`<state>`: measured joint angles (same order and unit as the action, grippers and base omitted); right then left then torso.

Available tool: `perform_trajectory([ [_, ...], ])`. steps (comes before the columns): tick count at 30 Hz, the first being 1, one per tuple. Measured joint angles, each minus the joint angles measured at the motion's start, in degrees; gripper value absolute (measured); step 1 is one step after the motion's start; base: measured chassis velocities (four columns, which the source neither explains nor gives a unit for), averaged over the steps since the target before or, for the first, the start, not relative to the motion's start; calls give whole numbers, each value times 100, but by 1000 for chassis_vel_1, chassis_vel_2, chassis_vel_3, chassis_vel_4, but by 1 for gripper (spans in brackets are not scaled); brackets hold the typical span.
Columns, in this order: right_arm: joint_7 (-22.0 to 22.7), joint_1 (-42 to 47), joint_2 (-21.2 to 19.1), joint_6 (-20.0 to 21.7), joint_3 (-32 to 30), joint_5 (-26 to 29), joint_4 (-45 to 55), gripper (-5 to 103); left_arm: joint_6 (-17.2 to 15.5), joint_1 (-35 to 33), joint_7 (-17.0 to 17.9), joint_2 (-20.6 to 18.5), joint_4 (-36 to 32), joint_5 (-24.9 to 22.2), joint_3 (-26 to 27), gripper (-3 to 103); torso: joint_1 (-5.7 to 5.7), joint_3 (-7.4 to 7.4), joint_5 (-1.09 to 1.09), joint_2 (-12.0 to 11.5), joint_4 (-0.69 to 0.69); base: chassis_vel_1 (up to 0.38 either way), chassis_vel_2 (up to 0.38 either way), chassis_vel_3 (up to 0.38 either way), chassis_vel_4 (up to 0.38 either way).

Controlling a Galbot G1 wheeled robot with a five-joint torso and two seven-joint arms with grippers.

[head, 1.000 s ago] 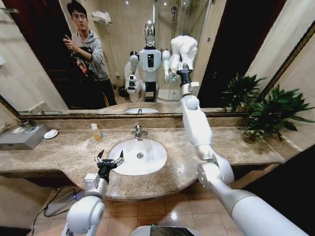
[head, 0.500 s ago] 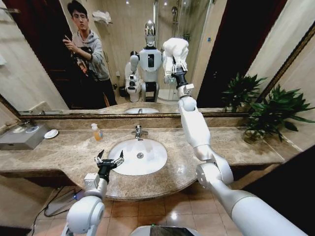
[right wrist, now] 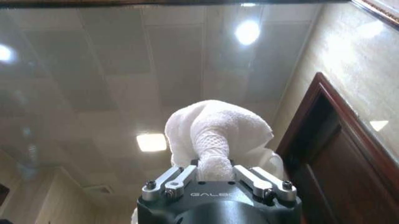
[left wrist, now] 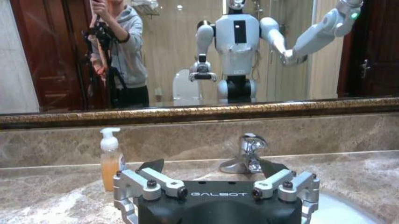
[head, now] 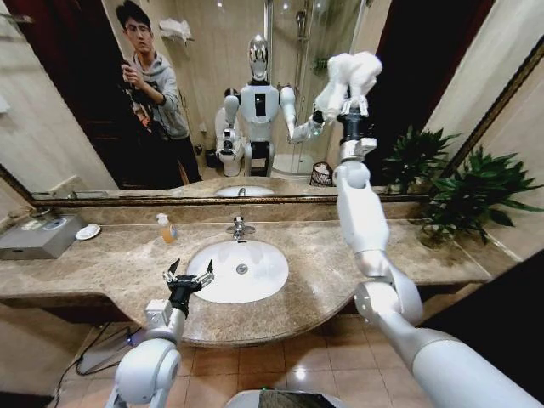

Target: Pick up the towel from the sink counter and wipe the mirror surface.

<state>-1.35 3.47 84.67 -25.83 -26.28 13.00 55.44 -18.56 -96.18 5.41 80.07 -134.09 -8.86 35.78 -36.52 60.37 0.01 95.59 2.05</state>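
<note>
Across the wall ahead of us runs the mirror, as wide as the bench beneath it, with its oval basin and chrome tap at the middle. Our right arm reaches up over the bench, and our right gripper holds the towel bunched just beyond its fingers, pressed to the glass high on the mirror's right part; in the right wrist view the fingers are clamped on the white cloth. Our left gripper hangs low at the basin's near left rim, its fingers spread apart around nothing, with the soap bottle and tap beyond them.
</note>
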Motion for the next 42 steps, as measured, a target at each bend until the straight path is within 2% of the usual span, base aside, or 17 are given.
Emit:
perform_trajectory([
  [5,-8,-37,176,16,96,-92,-16,13,0,0,0,0,0,0,0,100,0,0,-1,0,-1,0,0,0,0],
  [8,-79,34,411,76,229,-266,191,13,0,1,0,0,0,0,0,100,0,0,-2,0,3,0,0,0,0],
  [10,-187,141,668,98,324,-536,371,13,0,1,0,0,-1,0,0,100,0,0,-3,0,6,0,0,0,0],
  [12,-242,205,746,102,478,-709,483,13,0,0,0,0,0,0,0,100,1,0,-4,0,6,0,0,0,0],
  [16,-325,224,758,89,727,-944,515,13,0,0,0,0,0,0,0,100,0,0,-4,0,-1,0,0,0,0],
  [21,-348,101,757,22,879,-1185,289,13,0,0,0,0,0,0,0,100,0,0,-3,0,1,0,0,0,0],
  [27,-256,-4,755,12,703,-1145,180,13,0,0,0,0,0,0,0,100,0,0,-2,0,1,0,0,0,0],
  [31,-154,0,735,127,489,-899,403,13,0,1,0,0,0,0,0,100,0,0,-1,0,1,0,0,0,0],
  [33,-106,46,518,228,344,-647,636,13,0,0,0,1,0,0,0,100,1,-1,-3,0,6,0,0,0,0],
  [34,-92,54,336,271,260,-471,706,13,0,0,0,0,0,0,0,100,1,0,1,0,2,0,0,0,0],
  [35,-92,54,336,271,260,-471,706,13,0,0,0,0,0,0,0,100,1,0,1,0,2,0,0,0,0],
  [38,-45,-66,-157,306,44,-29,639,13,0,0,0,0,0,0,0,100,1,0,1,0,-5,0,0,0,0],
  [42,-15,-333,-477,316,-15,291,352,13,0,0,0,0,0,0,0,100,0,0,3,0,-5,0,0,0,0],
])
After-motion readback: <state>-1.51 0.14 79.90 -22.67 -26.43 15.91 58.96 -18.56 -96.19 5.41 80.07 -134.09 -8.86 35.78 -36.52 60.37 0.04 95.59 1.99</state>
